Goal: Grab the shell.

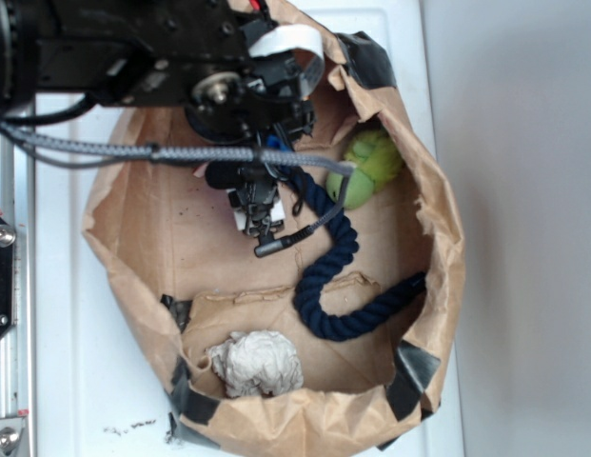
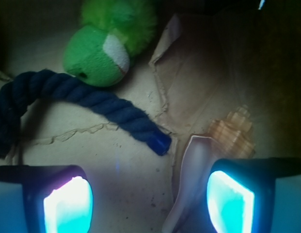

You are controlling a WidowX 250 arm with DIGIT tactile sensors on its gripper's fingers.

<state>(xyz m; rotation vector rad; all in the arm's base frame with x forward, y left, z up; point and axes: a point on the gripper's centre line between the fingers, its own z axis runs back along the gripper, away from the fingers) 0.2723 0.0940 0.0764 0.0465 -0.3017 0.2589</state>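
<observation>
The black gripper [image 2: 148, 199] hangs with fingers apart over the slim orange-tan ridged shell [image 2: 203, 165], whose pale pink tip seems just inside the right pad [image 2: 230, 201].

Brown kraft paper bag [image 1: 143, 238], black tape patches at its rim. Thick twisted rope [image 2: 92, 99], dark navy blue. Plush toy with a round head and fuzzy body, bright green with a white patch. Crumpled paper-like lump [image 1: 257, 364], whitish-grey. Ridged spiral shell [image 2: 201, 162], orange-tan whorl, pale pink tapering end. Gripper pads [image 2: 68, 204], glowing cyan in black frames.
</observation>
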